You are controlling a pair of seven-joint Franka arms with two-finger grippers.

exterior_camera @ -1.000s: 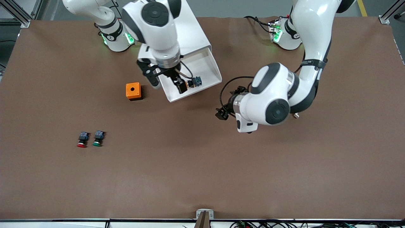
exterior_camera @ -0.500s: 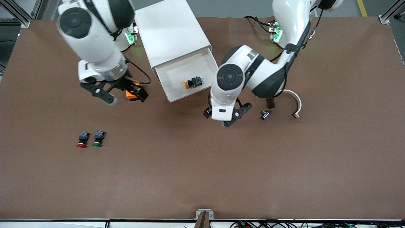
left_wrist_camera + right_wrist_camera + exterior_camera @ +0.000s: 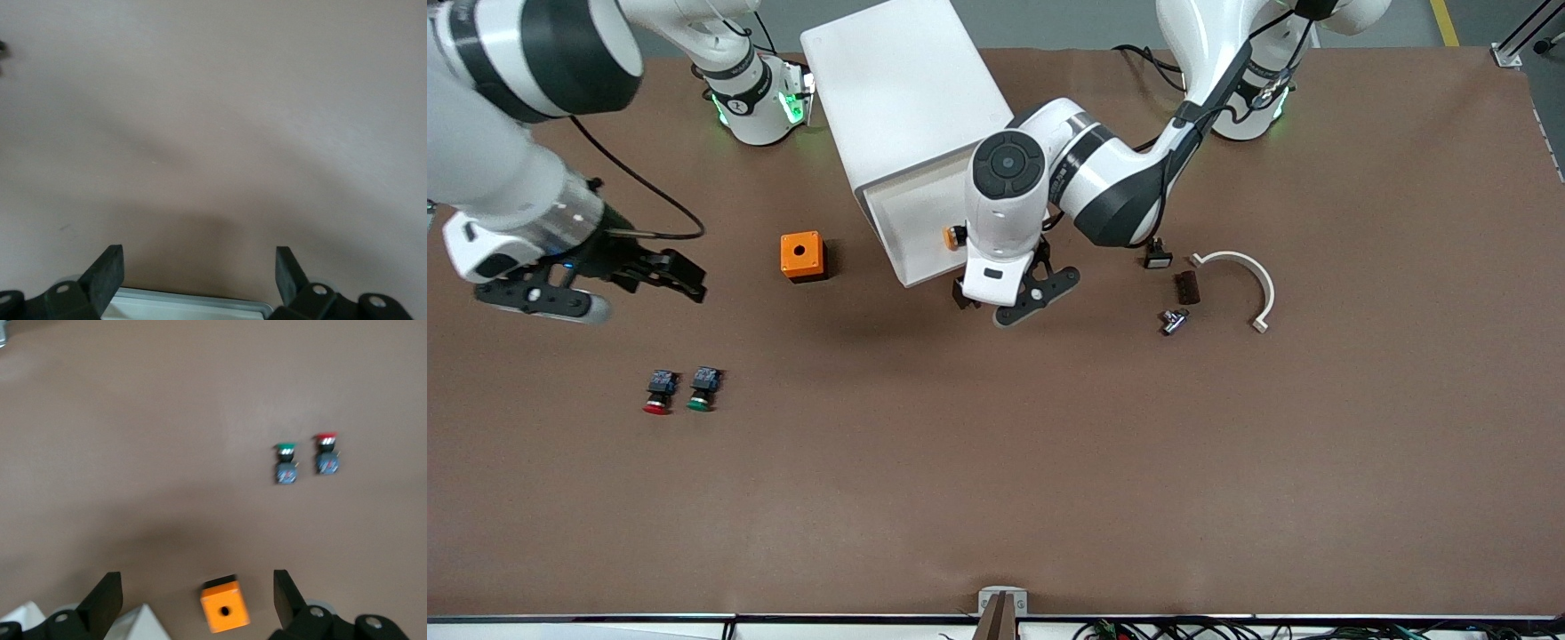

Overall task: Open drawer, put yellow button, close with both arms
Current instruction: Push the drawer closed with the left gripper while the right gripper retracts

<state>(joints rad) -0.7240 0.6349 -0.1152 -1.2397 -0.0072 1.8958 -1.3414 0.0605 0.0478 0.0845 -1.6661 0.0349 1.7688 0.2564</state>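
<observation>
The drawer (image 3: 903,233) stands pulled out of the white cabinet (image 3: 903,84). Of the yellow button (image 3: 954,236) in it only the cap shows; my left arm hides the rest. My left gripper (image 3: 1005,302) is open and empty, just in front of the drawer's front, well above the table. In the left wrist view the gripper (image 3: 198,273) has the drawer's front rim (image 3: 193,304) between its fingers. My right gripper (image 3: 645,300) is open and empty, over bare table toward the right arm's end, also shown in the right wrist view (image 3: 197,597).
An orange box (image 3: 802,255) with a hole stands beside the drawer and shows in the right wrist view (image 3: 225,607). A red button (image 3: 658,391) and a green button (image 3: 703,388) lie nearer the front camera. A white curved piece (image 3: 1264,276) and small parts (image 3: 1172,320) lie toward the left arm's end.
My right gripper let go of the yellow button in the drawer and swung away past the orange box. My left gripper moved in to the drawer's front.
</observation>
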